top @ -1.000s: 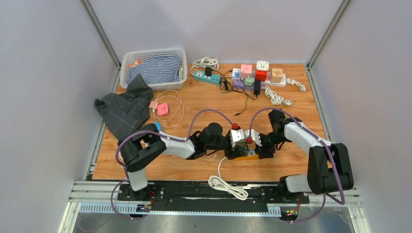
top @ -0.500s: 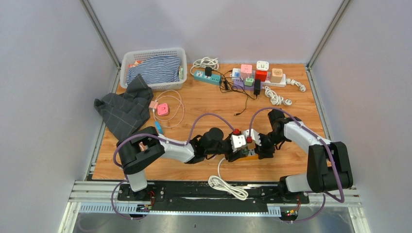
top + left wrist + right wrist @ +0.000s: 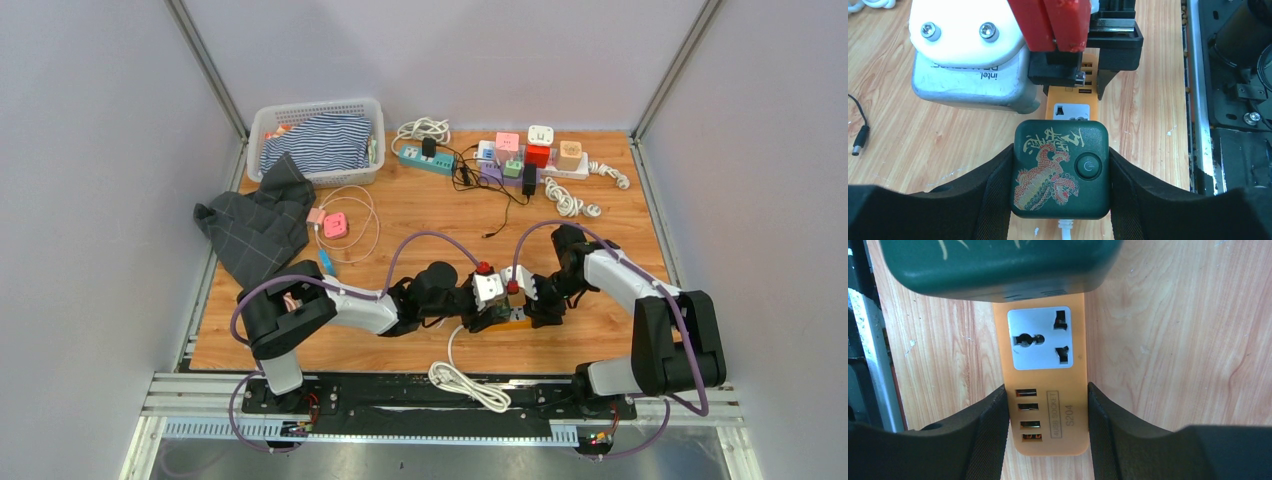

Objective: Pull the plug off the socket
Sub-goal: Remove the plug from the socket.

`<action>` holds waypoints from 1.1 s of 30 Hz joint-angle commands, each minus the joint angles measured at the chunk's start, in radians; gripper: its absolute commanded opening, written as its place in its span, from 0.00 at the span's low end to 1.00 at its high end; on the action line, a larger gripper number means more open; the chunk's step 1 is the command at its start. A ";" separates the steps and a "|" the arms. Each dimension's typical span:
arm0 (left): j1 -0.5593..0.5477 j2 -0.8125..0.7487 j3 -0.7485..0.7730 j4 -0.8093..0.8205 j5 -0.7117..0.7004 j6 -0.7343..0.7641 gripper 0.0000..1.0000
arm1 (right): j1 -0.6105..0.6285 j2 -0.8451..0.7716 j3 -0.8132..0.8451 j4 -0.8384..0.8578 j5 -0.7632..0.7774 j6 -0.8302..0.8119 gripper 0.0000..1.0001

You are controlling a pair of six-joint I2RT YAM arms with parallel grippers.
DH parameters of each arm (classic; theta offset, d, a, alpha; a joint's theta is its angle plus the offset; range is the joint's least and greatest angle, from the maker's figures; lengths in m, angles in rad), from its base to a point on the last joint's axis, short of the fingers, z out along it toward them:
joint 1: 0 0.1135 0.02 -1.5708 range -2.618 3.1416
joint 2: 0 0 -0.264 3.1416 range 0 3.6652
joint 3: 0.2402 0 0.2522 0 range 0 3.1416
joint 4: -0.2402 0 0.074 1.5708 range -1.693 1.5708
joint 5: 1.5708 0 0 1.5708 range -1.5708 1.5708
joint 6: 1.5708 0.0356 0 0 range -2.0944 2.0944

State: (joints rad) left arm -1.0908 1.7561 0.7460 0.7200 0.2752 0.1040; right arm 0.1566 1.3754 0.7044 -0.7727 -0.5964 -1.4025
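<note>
A dark green plug (image 3: 1060, 170) with a red-and-gold dragon print and a round power button sits over one end of the orange socket strip (image 3: 1071, 107). My left gripper (image 3: 1060, 192) is shut on the plug, a pad against each side. The socket strip's white cord (image 3: 1065, 230) leaves toward the camera. In the right wrist view my right gripper (image 3: 1048, 426) is shut on the USB end of the orange socket strip (image 3: 1048, 390). The green plug (image 3: 998, 265) fills the top there, and its pins are hidden. From above, both grippers (image 3: 487, 312) (image 3: 532, 308) meet near the table's front.
A coiled white cable (image 3: 470, 385) lies on the front rail. A white basket (image 3: 318, 140) with striped cloth, a dark cloth (image 3: 255, 225) and a pink socket cube (image 3: 335, 225) are at the left. More power strips with coloured cubes (image 3: 530, 155) line the back.
The left arm's elbow and shoulder have shifted slightly toward the near left. Both grips and the plug stay where they were.
</note>
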 commanded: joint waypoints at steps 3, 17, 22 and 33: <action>-0.023 -0.007 -0.028 -0.002 -0.056 0.023 0.00 | -0.011 0.028 -0.028 0.012 0.077 0.057 0.00; -0.053 0.006 -0.025 0.000 -0.125 0.073 0.00 | -0.012 0.052 -0.021 0.000 0.083 0.064 0.00; -0.089 0.012 -0.025 0.000 -0.152 0.129 0.00 | -0.013 0.056 -0.024 0.002 0.077 0.063 0.00; -0.006 0.028 -0.008 0.007 -0.050 -0.044 0.00 | -0.012 0.065 -0.018 -0.004 0.086 0.069 0.00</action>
State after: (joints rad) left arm -1.0908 1.7596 0.7387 0.7403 0.2729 0.0902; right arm 0.1566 1.3933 0.7155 -0.7818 -0.5976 -1.3968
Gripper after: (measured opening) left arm 0.591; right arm 0.542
